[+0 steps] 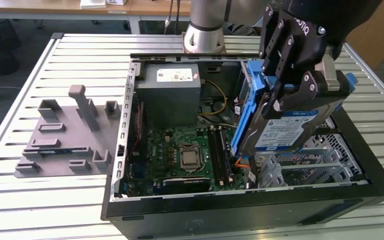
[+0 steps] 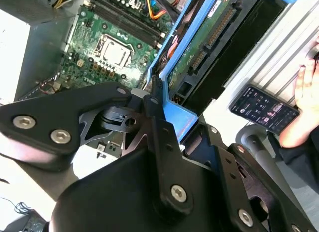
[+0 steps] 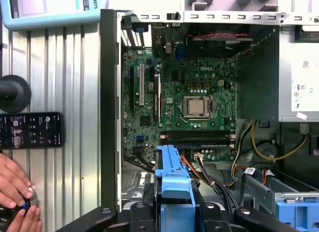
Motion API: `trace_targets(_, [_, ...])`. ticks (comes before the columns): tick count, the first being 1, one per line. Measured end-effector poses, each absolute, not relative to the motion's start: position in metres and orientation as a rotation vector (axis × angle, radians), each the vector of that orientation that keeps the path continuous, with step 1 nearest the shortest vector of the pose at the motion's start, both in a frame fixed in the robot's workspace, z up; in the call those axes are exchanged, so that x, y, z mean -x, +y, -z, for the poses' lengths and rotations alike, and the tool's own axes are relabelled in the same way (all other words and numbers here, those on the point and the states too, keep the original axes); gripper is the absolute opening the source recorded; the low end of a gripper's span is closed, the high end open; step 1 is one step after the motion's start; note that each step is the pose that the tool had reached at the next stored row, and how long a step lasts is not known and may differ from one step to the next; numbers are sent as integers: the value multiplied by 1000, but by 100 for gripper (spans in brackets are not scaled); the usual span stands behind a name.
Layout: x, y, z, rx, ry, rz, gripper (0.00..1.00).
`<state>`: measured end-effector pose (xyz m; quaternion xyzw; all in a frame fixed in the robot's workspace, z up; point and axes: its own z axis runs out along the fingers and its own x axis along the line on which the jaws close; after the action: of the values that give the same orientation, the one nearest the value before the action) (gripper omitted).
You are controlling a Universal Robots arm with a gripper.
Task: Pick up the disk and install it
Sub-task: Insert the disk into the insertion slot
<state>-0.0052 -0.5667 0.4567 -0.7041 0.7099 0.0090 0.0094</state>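
fingers clamped on the disk above the open case

fingers (image 1: 310,85) are seen closed on the disk (image 1: 282,131), which is gripped by its upper end and held clear of the computer case (image 1: 245,210). in the exterior view the disk hangs below the gripper (image 1: 299,75), with its long axis running steeply down and only slightly tilted, so that the labelled silver face is turned toward the camera and the blue bracket (image 1: 247,105) frames the edge on the exterior view's left. the lower end of the disk is held just above the silver drive cage (image 1: 312,167), which sits in the corner of the case at the exterior view's right (whether the disk already touches the cage cannot be told from these pictures).

in the first wrist view the blue bracket (image 3: 173,182) is seen edge-on between the black finger links, pointing toward the motherboard (image 3: 192,107) and the bundle of cables (image 3: 214,179) beside it. in the second wrist view the green circuit side of the disk (image 2: 209,35) is shown, with the blue frame pinched at the fingers.

the relation that matters is judged to be this: the disk is directly under the fingers, long axis nearly upright, and the cage lies below and slightly toward the exterior view's right. the pick is judged done; the disk is not yet seated.

a grey fixture plate (image 1: 65,135) lies on the slatted worktop (image 1: 18,200) beside the case, and a person's hand (image 3: 15,192) is seen near a phone (image 3: 31,130) on the worktop.
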Motion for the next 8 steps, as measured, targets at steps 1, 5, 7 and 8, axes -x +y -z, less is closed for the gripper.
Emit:
trace_targets(1, [3,-567,-456,2199,2217,-28,36])
trace_targets(5, [0,-571,-454,2199,2217,-28,36])
trace_targets(7, [-2,-572,-453,2199,2217,-28,36])
trace_targets(8, [-4,-572,-452,2199,2217,-28,36])
